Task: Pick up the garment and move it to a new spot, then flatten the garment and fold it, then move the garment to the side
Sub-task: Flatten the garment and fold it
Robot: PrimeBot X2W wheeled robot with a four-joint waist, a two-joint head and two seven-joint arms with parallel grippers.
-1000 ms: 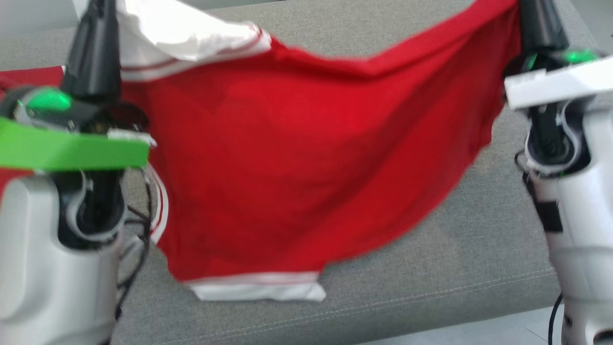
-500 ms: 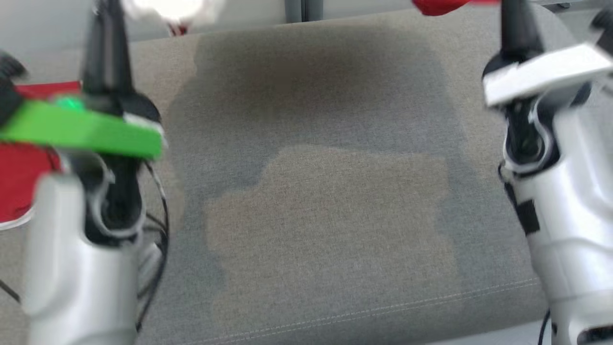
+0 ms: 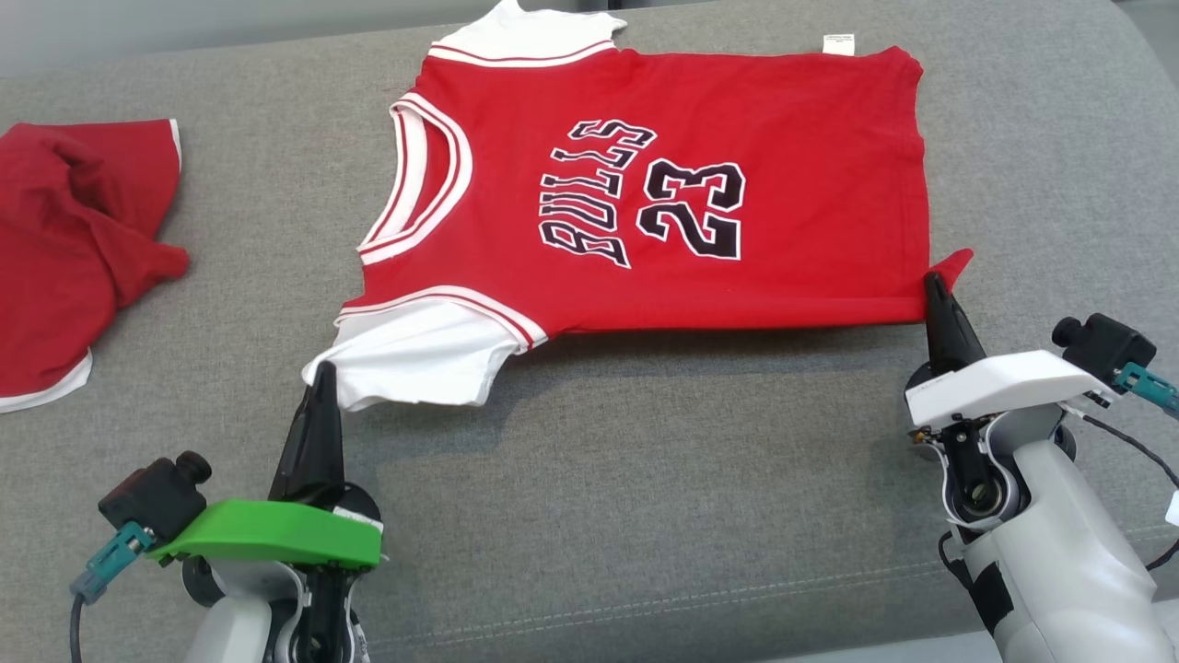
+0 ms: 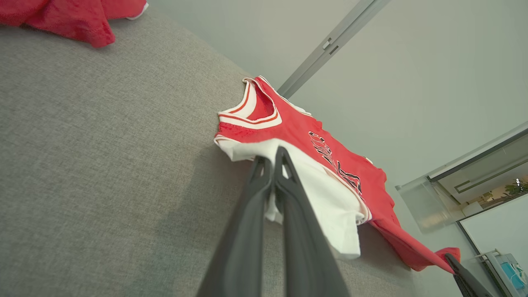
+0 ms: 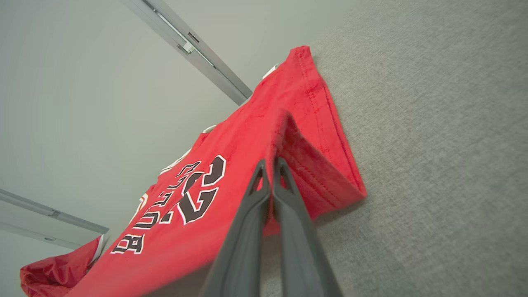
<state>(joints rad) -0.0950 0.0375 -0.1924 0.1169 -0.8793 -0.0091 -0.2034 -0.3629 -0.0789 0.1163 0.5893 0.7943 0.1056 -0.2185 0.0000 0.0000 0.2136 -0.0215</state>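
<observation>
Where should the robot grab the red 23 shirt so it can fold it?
By its two near corners, coming in low from the robot's side: the shirt lies flat and sideways on the grey cushion, so that long edge faces the robot. The left claw pinches the white sleeve, the right claw the red hem corner.

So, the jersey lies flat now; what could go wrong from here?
Left claw on the sleeve and right claw on the hem corner are shut on the jersey; retreating unopened would drag and wrinkle it.
The hem corner stands raised and may stay creased.
A red cloth lies at the left; moving the jersey there risks overlap.
</observation>
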